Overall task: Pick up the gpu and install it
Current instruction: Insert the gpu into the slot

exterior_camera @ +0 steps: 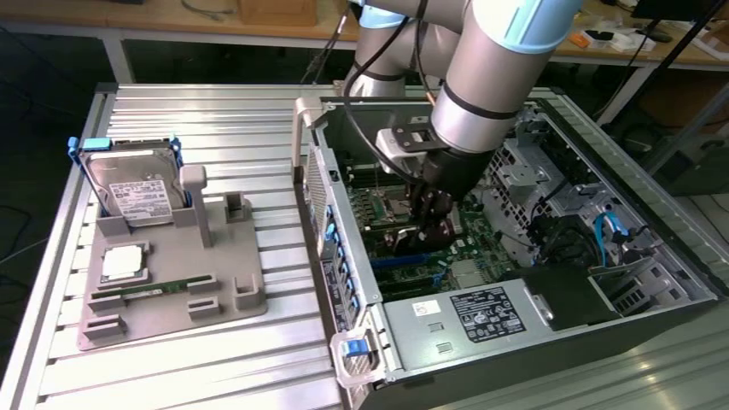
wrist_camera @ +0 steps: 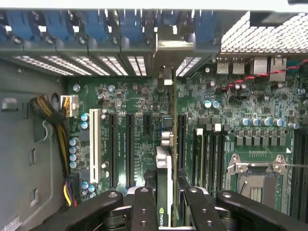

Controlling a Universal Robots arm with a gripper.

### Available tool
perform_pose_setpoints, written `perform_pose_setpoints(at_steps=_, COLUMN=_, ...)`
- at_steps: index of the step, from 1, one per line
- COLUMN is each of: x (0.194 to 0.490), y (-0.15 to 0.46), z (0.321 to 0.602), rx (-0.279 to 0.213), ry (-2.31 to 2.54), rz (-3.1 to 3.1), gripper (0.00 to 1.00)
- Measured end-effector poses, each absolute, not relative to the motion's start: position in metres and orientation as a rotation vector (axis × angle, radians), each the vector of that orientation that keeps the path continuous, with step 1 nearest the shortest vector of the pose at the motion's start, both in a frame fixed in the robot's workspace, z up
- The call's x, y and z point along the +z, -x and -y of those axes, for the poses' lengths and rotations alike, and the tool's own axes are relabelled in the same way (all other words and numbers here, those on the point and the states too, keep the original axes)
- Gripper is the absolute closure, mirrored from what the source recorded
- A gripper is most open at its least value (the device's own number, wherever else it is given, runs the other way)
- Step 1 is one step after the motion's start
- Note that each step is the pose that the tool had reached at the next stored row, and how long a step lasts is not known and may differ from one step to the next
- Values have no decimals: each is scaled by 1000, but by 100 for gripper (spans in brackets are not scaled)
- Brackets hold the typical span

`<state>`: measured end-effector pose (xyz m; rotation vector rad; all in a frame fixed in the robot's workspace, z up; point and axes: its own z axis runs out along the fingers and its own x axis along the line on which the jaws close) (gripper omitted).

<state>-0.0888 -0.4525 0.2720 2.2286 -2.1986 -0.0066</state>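
**Holding the gpu over the board, seating not confirmed**

My black gripper (wrist_camera: pixel 168 209) is clamped on the gpu (wrist_camera: pixel 166 163), a thin dark circuit card with a silver metal end bracket. It stands edge-on inside the open dark computer case (exterior_camera: pixel 341 256), right over the long black slots of the green motherboard (wrist_camera: pixel 125 101). I judge the pickup done; whether the card's edge is in a slot I cannot tell. A small green emblem marks the card. The silver hard drive (exterior_camera: pixel 131 188) label and the power unit's sticker (exterior_camera: pixel 487 312) are unreadable.

Exterior view high over table (exterior_camera: pixel 194 111), wrist view close, both facing motherboard (wrist_camera: pixel 149 101)
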Motion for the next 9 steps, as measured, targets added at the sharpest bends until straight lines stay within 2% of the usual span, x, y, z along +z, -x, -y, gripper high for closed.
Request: perform_pose_setpoints(at_steps=9, x=270, y=91, z=452, rx=-8, ry=-2229, rz=2199, gripper=73)
